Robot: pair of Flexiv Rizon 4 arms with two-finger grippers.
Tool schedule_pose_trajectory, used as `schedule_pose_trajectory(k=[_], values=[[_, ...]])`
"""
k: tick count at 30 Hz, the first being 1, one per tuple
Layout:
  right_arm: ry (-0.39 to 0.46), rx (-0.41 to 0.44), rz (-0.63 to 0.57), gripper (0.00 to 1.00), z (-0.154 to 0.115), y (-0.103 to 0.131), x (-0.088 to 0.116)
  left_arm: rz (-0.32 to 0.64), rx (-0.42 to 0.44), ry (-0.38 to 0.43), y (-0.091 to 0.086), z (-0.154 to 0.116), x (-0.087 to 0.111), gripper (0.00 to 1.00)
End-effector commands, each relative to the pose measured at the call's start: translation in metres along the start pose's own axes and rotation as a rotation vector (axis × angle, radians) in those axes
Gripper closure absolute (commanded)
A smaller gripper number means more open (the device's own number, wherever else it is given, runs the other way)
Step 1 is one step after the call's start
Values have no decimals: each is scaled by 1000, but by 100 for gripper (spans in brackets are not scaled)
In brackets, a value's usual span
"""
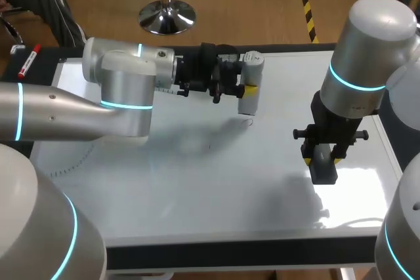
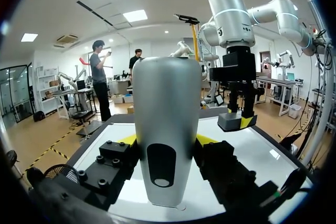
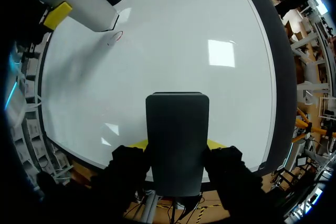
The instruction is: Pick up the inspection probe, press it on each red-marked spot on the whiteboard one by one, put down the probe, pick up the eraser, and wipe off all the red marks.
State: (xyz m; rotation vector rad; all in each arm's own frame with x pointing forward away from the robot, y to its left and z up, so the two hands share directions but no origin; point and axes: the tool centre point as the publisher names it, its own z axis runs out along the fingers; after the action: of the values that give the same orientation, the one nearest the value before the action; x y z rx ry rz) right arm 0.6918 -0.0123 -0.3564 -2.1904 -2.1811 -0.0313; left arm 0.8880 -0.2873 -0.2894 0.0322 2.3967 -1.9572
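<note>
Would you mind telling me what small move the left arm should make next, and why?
Probably lower the left gripper a touch, nudging the inspection probe onto the red mark. In the right wrist view the probe's tip sits just beside that mark on the whiteboard, seemingly not on it. The right gripper holds the eraser well apart, so nothing blocks the press.

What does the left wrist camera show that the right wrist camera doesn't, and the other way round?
Only the left wrist view shows the dark oval window on the inspection probe and the right arm standing upright over the eraser. Only the right wrist view clearly shows a small red mark on the whiteboard, just beside the probe's tip. Both views show the probe, the eraser and the whiteboard.
</note>
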Motion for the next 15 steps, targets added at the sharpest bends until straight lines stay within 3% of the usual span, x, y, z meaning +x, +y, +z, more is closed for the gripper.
schedule_pose_trajectory(k=[1, 15], values=[[3, -2, -1, 100, -1, -1, -1, -1, 3, 3, -1, -1, 1, 100], [3, -2, -1, 100, -1, -1, -1, 0, 14, 6, -11, -34, -5, 100]])
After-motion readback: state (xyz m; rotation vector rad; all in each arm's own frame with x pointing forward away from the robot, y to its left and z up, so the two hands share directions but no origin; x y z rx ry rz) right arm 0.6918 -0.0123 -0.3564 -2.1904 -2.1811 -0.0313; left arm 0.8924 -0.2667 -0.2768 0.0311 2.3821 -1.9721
